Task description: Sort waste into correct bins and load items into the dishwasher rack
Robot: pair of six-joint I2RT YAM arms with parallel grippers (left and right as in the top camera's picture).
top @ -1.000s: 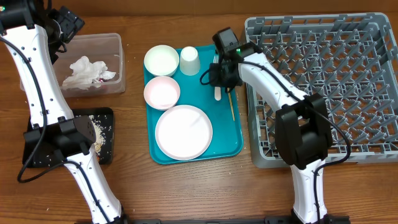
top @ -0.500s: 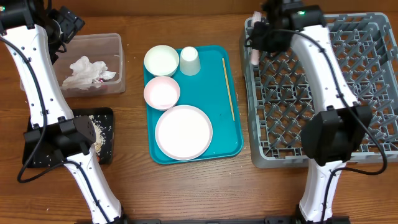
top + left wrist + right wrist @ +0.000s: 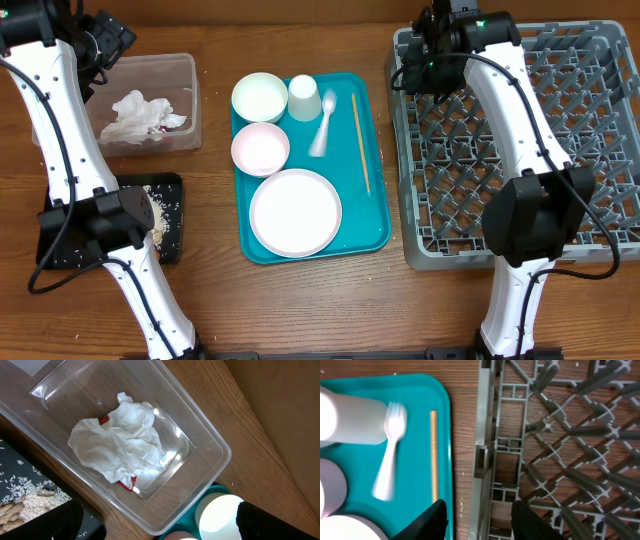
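The white plastic fork (image 3: 322, 125) shows blurred on the teal serving tray (image 3: 362, 215), beside the thin wooden stick (image 3: 360, 140). The white cup (image 3: 305, 97), a white bowl (image 3: 259, 97), a pink-white bowl (image 3: 261, 148) and the round plate (image 3: 295, 212) are also on that tray. My right gripper (image 3: 432, 55) is open and empty above the left wall of the grey dishwasher rack (image 3: 520, 150); in the right wrist view (image 3: 480, 520) the fork (image 3: 387, 460) lies apart from it. My left gripper (image 3: 157, 525) is open over the clear tub (image 3: 210, 450), which holds napkins (image 3: 122, 442) and a red wrapper (image 3: 127, 484).
The black tray (image 3: 170, 235) with rice and nut scraps (image 3: 157, 212) sits at the front left, in front of the clear tub (image 3: 190, 100). The rack (image 3: 560, 435) holds nothing that I can see. Bare wood runs between the teal tray and the rack.
My right gripper carried the fork from the teal tray up to the rack's left wall. The fork has left the gripper and is back on the teal tray, blurred. The left arm is still.
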